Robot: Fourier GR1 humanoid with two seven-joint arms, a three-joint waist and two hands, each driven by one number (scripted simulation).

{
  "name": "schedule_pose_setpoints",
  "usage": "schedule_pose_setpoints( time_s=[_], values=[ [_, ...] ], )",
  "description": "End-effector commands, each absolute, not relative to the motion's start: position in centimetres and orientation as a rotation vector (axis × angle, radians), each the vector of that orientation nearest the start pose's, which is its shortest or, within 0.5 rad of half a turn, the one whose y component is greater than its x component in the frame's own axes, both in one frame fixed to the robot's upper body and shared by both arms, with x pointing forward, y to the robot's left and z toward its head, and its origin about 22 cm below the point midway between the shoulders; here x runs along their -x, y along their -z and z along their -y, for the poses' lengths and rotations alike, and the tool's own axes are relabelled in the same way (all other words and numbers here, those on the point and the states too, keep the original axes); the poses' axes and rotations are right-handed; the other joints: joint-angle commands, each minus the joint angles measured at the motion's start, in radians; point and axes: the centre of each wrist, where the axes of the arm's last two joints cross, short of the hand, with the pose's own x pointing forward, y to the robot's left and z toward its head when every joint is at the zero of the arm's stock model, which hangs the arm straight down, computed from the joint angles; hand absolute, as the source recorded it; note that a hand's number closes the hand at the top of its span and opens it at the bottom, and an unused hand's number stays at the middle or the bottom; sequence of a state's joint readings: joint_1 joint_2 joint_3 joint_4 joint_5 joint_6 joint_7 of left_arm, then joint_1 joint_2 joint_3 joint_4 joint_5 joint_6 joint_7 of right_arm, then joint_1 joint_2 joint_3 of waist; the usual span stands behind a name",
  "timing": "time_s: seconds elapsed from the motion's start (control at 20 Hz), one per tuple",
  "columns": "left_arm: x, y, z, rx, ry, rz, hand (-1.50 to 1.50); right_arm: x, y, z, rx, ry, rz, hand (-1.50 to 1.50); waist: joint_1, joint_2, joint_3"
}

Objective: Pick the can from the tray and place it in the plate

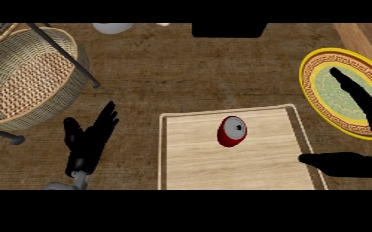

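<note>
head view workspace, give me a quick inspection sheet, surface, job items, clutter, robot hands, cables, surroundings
surface: dark brown textured countertop
job's things: red metal can stands on the pale wooden tray; round yellow-rimmed plate with green centre lies right of the tray, holding nothing
clutter: woven wicker basket at left, a black rod across it; white rounded object and black block at the far edge
robot hands: left robot hand open, resting left of the tray; right robot hand open, fingers spread over plate and tray corner, clear of the can
cables: nothing seen
surroundings: light wood strip at upper right
</note>
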State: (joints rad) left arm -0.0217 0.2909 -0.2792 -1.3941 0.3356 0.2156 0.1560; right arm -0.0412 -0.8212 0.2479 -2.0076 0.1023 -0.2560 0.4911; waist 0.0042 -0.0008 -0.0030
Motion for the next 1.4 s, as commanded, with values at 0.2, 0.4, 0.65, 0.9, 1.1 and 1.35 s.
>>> schedule_pose_setpoints(
  time_s=[0.2,0.4,0.65,0.9,1.1,1.35],
  values=[
    [-24.0,2.9,-22.7,0.001,0.017,1.187,0.0,-21.9,-16.7,21.3,0.704,-0.731,1.296,-1.5,0.011,0.001,0.002],
    [-23.6,3.5,-23.5,0.012,0.025,1.188,0.0,-21.7,-13.7,17.0,0.723,-0.751,1.287,-1.5,0.005,0.001,0.002],
    [-23.4,3.3,-22.4,-0.004,0.009,1.183,0.0,-23.9,-12.1,17.3,0.709,-0.799,1.175,-1.5,0.0,0.001,0.003],
    [-23.4,3.4,-23.5,-0.001,0.002,1.184,0.0,-23.0,-10.7,14.0,0.649,-0.8,1.152,-1.5,-0.001,0.001,0.003],
    [-23.9,5.3,-23.7,0.006,0.002,1.184,0.0,-24.8,-9.7,13.9,0.645,-0.8,1.151,-1.5,-0.003,0.001,0.003],
    [-23.0,3.5,-24.3,-0.009,0.01,1.186,0.0,-24.1,-10.5,11.9,0.726,-0.83,1.11,-1.5,-0.001,0.0,0.003]
  ],
)
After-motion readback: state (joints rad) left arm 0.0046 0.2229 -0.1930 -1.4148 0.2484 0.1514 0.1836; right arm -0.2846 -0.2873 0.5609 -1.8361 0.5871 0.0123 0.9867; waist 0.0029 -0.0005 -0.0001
